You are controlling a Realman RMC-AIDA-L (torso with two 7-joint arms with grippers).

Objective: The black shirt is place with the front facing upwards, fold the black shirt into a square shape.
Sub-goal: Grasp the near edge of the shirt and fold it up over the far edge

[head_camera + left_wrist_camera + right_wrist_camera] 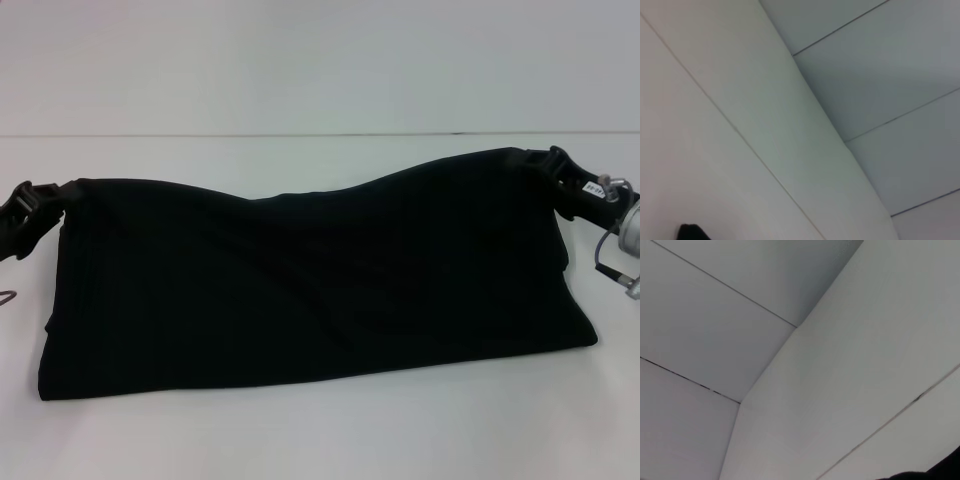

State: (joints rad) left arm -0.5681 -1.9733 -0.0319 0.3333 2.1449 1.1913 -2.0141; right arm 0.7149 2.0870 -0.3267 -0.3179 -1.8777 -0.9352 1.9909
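The black shirt [310,285] stretches wide across the white table in the head view, folded over on itself with its far edge lifted and sagging in the middle. No lettering shows on the shirt. My left gripper [45,200] is shut on the shirt's raised far left corner. At the far right corner my right gripper [553,168] is shut on the cloth, held a little higher. The near edge of the shirt lies on the table. Dark bits at the edges of the left wrist view [692,232] and the right wrist view [940,471] cannot be identified.
The white table [320,440] runs out in front of and behind the shirt. A pale wall [320,60] rises behind the table's far edge. Both wrist views show mainly white panels with thin seams.
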